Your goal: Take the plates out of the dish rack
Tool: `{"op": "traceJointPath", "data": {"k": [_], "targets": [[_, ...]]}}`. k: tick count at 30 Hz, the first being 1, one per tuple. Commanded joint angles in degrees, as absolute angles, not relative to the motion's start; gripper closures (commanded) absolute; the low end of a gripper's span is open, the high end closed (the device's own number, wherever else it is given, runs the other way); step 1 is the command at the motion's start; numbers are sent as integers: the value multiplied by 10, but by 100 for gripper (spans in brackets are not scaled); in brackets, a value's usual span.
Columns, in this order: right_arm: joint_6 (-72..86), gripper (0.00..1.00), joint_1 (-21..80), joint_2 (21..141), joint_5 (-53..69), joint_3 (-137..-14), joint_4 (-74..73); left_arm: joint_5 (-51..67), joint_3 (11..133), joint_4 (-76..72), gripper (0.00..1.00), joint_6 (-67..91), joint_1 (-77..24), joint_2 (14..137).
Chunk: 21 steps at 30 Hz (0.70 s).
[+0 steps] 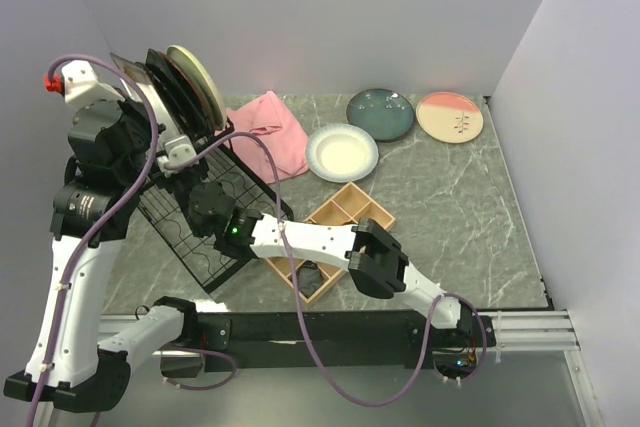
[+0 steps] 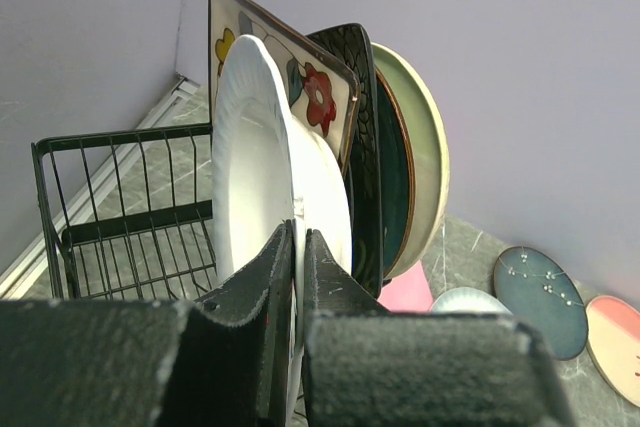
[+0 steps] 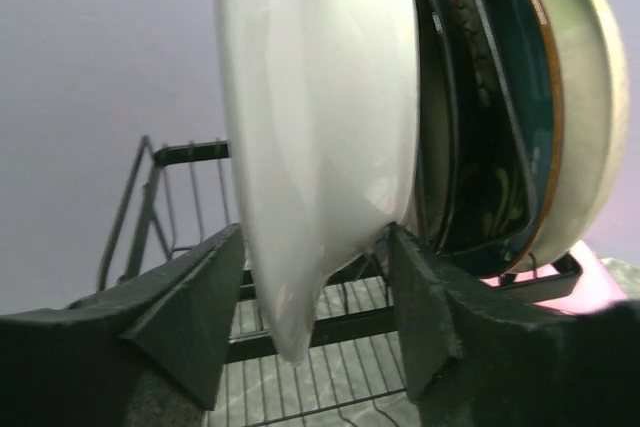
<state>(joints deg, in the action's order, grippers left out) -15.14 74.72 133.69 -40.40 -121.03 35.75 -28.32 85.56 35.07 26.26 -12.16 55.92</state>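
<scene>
The dish rack [image 1: 200, 217] sits at the left edge of the table [image 1: 470, 227], close to the left and back walls; bare marble shows between the wooden tray [image 1: 345, 215] and the right wall. The left gripper [image 2: 298, 247] is pinched narrow on the rim of the white plate [image 2: 255, 177], frontmost in the rack. The right gripper [image 3: 315, 247] straddles that plate's lower edge, jaws apart. Five plates stand in the rack: the white one, a cream floral square [image 2: 310, 87], a black floral square [image 2: 360, 147], a dark plate [image 2: 395, 187] and a cream-green plate [image 2: 430, 157]. Three lie flat on the table: a teal plate [image 1: 380, 113], a pink-cream plate [image 1: 450, 116] and a blue-rimmed plate [image 1: 342, 152]. One pink cloth [image 1: 275, 132] lies beside the rack
</scene>
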Motion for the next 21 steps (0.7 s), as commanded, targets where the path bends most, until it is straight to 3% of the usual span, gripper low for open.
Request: {"op": "traceJointPath", "data": {"k": [1,9,12,21], "targets": [[-181,46,742,1349,-432,-1260,381,-259,889,297,99,291,-126,525],[-175,77,743,1303,-460,-1193,425,-248,875,295,99,299,-126,515],[-175,99,743,1275,-462,-1151,451,-248,865,289,99,300,-126,510],[-153,100,748,1194,-425,-1043,512,-242,868,284,99,299,-126,490]]}}
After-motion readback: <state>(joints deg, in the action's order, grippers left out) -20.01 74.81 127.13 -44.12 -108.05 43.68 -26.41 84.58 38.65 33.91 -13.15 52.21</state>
